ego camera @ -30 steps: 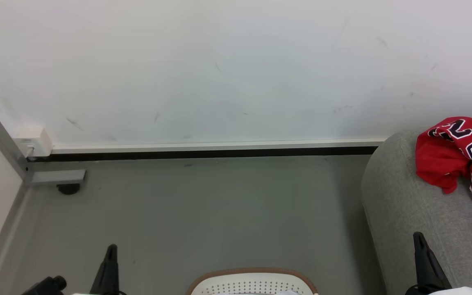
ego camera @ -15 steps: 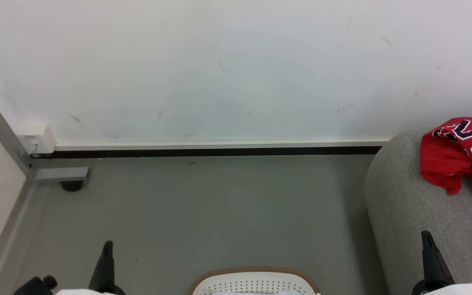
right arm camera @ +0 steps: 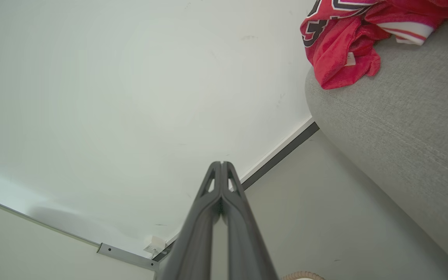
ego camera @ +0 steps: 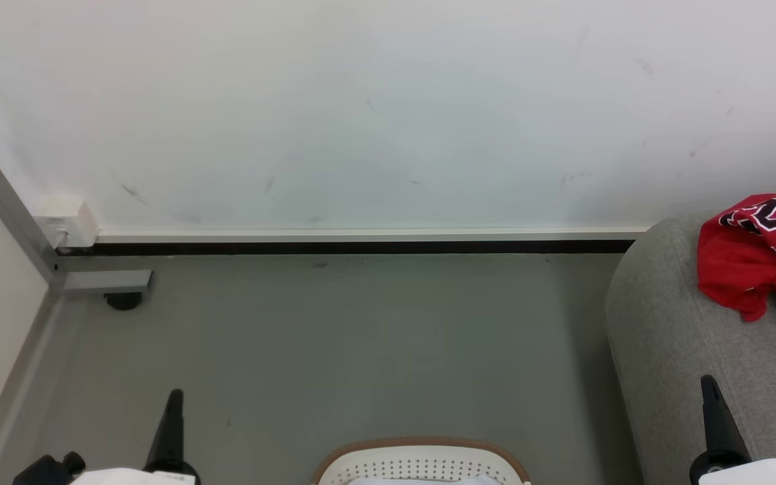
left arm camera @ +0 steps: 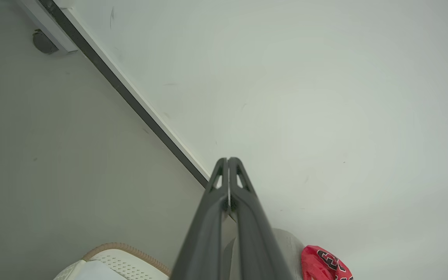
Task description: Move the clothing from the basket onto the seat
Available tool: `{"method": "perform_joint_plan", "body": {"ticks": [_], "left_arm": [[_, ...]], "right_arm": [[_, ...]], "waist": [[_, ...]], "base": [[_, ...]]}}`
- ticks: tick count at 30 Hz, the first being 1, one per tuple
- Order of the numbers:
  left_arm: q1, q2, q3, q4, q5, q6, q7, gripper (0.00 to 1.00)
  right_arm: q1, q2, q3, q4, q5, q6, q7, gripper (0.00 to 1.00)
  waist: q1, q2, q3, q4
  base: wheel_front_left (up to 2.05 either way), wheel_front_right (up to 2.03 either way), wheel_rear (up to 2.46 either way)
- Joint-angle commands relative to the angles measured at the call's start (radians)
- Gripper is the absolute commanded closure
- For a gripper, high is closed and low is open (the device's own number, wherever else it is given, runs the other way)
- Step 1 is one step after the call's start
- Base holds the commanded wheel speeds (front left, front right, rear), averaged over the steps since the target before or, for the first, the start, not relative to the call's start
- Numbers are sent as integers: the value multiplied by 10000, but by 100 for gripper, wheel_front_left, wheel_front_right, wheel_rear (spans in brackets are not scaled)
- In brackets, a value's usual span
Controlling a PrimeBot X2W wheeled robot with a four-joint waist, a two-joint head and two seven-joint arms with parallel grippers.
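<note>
Red sports jersey (ego camera: 755, 259) lies crumpled on large grey woven-fabric seat (ego camera: 664, 350), far right. White perforated plastic basket (ego camera: 422, 446), brown rim, on floor (ego camera: 361, 337), pale cloth (left arm camera: 95, 271) inside. Left gripper (left arm camera: 228, 159), right gripper (right arm camera: 221, 163): fingers pressed together, holding nothing.

Seen from my head, the basket (ego camera: 422, 459) is cut by the bottom edge. Just its far rim and a strip of holed wall show, with a pale sliver of cloth (ego camera: 422, 481) inside that I can't make out. The jersey (ego camera: 755, 263) runs off the right edge (its lettering is chopped and unreadable), and so does the seat (ego camera: 664, 350). My left fingers (ego camera: 172, 431) and right fingers (ego camera: 717, 424) each show as one dark blade, the bases at the bottom edge. Along my left wrist, my own fingers hide part of the seat.
</note>
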Motion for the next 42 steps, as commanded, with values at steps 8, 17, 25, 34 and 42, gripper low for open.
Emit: {"method": "perform_joint_plan", "body": {"ticks": [8, 17, 25, 34, 42], "left_arm": [[-274, 44, 133, -135, -1029, -54, 281, 100], [-348, 37, 209, -150, -2012, -62, 556, 100], [-391, 31, 267, -159, -2729, -63, 761, 100], [-434, 26, 332, -168, -3494, -70, 960, 100], [-479, 21, 379, -176, -4045, -76, 1128, 100]], "right_arm": [[-300, -17, -209, -145, 996, -9, 253, 100], [-330, 17, -368, -150, 1953, -11, 525, 100], [-372, 45, -495, -153, 2646, -12, 729, 100], [-428, 75, -619, -155, 3358, -14, 940, 100], [-452, 98, -715, -154, 3894, -15, 1086, 100]], "waist": [[-1, 0, 27, 66], [-1, 0, 59, 144], [-1, 0, 84, 207], [-1, 0, 113, 277], [-1, 0, 135, 332]], "base": [[0, 0, 0], [0, 0, 0], [0, 0, 0], [0, 0, 0], [0, 0, 0]]}}
